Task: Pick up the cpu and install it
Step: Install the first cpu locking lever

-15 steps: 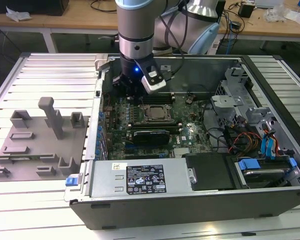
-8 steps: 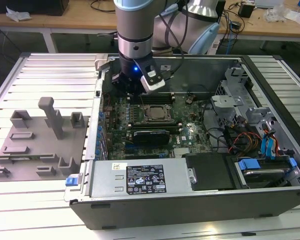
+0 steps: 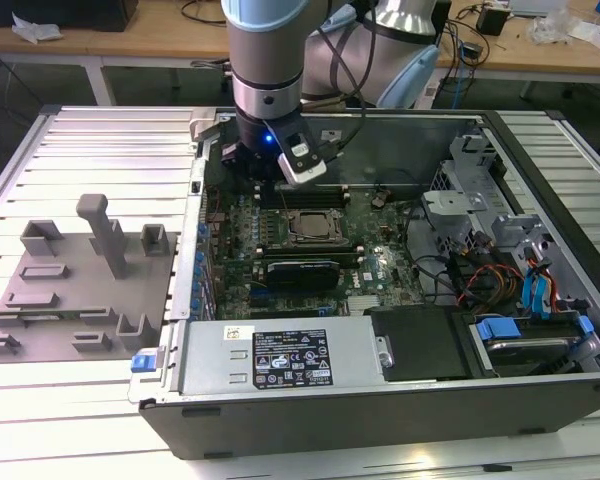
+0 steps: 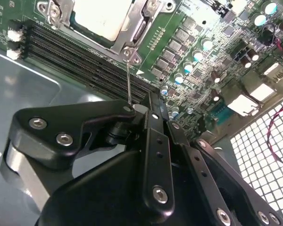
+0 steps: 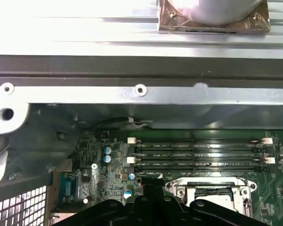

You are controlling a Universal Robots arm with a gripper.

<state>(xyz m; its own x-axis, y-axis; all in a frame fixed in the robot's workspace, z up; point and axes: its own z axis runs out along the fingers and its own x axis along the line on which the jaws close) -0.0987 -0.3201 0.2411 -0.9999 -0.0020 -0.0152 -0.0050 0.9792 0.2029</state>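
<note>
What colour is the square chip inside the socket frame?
Pale silver cpu, clearest in the second wrist view.

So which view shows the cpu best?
Second wrist view: the cpu sits close up, pale top clear inside the socket frame. Exterior view has it small, mid-board. First wrist view catches the frame's edge.

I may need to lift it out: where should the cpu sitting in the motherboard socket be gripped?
Come straight down from above and pinch two opposite edges of the cpu. It lies flat, pale top up, inside the metal socket frame. Only its thin rim offers a hold, and the frame likely crowds that rim.
</note>
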